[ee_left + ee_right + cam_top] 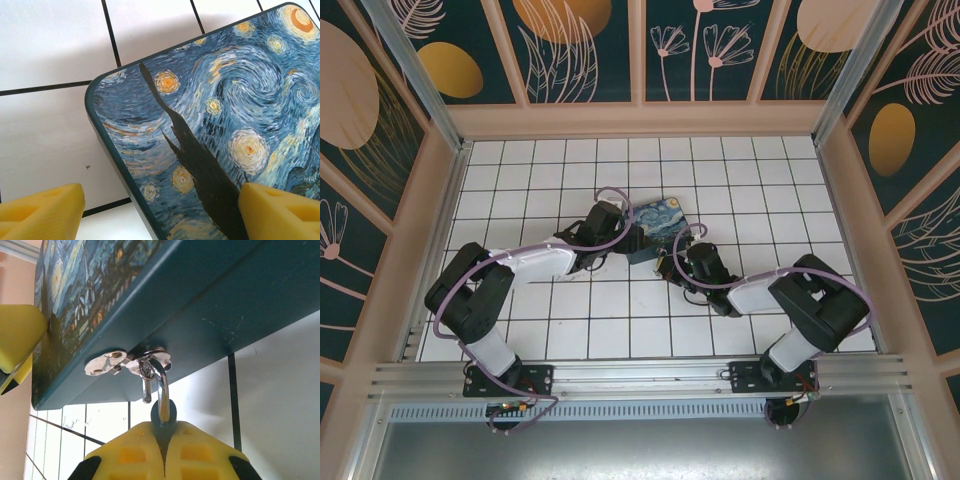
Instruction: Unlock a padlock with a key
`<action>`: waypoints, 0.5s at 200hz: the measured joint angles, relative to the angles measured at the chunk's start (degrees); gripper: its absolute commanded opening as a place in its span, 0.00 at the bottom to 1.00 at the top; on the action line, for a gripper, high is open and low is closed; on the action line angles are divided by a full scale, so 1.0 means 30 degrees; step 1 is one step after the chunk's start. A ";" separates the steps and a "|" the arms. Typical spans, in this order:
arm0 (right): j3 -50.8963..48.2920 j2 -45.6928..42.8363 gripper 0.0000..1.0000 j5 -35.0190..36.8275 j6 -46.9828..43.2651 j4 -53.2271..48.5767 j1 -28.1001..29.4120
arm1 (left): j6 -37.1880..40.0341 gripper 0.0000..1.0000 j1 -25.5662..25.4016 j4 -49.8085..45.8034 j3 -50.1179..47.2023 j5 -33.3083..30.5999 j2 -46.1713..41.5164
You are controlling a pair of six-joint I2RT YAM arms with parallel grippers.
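Observation:
The padlock (164, 416) hangs from the metal latch (107, 363) on the front wall of the starry-night box (200, 300). My right gripper (165, 432) is shut on its dark blue body, and its yellow fingers (200, 455) meet around it. The silvery shackle (161, 382) loops through the latch ring, and its short leg (146, 399) ends free beside the body. My left gripper (160, 215) is open above the box lid (210, 115), one finger over the lid and the other finger (40, 212) over the floor. From above, both grippers (620, 238) (670, 262) sit at the box (660, 225). The key is out of view.
The box stands mid-floor on white tiles (620, 310) with dark grout lines. Patterned walls (640, 50) enclose the back and both sides. A yellow finger (20, 337) of the left gripper rests at the box's lid edge in the right wrist view.

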 measured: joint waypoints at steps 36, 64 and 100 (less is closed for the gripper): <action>0.0000 0.0707 0.00 0.0131 0.0430 0.0379 0.0000 | -0.0015 0.81 -0.0007 0.0124 -0.0058 0.0000 0.0000; -0.0219 0.0969 0.00 0.0204 0.0750 0.1115 0.0000 | -0.0015 0.80 -0.0007 0.0153 -0.0073 0.0007 0.0022; -0.0342 0.0962 0.00 0.0233 0.0918 0.1435 -0.0007 | -0.0015 0.80 -0.0015 0.0350 -0.0073 0.0015 0.0109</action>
